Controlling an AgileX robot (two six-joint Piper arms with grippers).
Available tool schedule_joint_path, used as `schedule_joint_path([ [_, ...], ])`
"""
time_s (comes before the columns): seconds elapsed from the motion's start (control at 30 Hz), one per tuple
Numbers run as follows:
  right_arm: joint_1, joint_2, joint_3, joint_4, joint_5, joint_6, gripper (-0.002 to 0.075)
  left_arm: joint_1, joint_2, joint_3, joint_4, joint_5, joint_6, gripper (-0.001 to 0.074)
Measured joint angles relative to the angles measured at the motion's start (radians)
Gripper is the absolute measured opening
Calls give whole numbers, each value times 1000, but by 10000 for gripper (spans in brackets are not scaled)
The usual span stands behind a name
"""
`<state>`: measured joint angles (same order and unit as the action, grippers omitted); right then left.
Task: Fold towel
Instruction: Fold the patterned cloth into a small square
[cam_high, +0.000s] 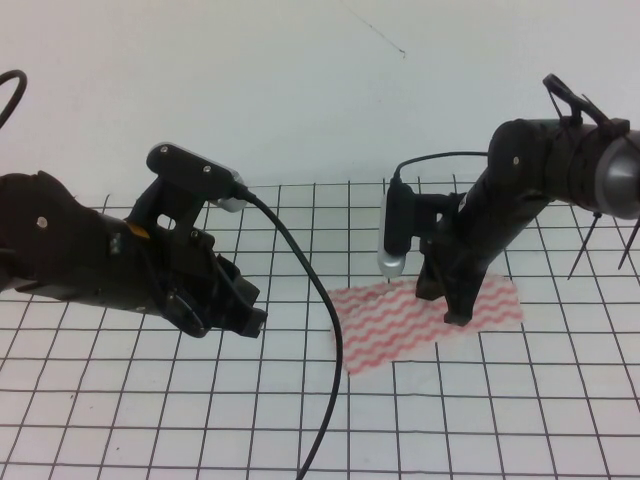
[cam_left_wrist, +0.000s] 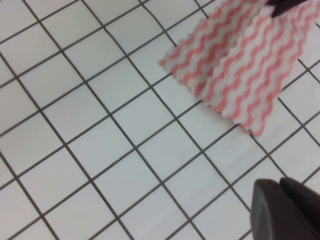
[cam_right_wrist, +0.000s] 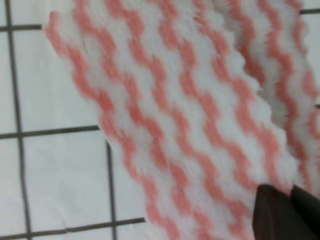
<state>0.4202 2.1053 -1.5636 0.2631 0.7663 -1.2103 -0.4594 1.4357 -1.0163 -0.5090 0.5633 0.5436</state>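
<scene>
Holds nothing in left gripper (cam_high: 254, 322), fully closed, hovering above bench (cam_high: 150, 420) left of towel (cam_high: 400, 325); pinches towel near its middle with right gripper (cam_high: 456, 318), closed tight, tips down on cloth; shows open bench beyond every towel edge

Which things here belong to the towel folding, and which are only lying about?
Job:
- towel, on the grid table
- right gripper, down at the towel, fingers shut on it

Not in use:
- left gripper, shut, hovering left of the towel
- black cable
</scene>
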Motion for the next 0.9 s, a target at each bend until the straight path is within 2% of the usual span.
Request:
schedule_joint_path([
  [0.2,0,22,-8,-12,-82,0,7,0,0,0,0,0,0,-1],
  [0.63,0,75,-26,-75,-105,58,10,0,10,0,-4,2,0,-1],
  [0.7,-2,75,-26,-75,-107,81,38,0,19,0,-8,2,0,-1],
  [0.9,-2,65,-26,-96,-108,125,262,0,22,0,-12,6,3,-1],
])
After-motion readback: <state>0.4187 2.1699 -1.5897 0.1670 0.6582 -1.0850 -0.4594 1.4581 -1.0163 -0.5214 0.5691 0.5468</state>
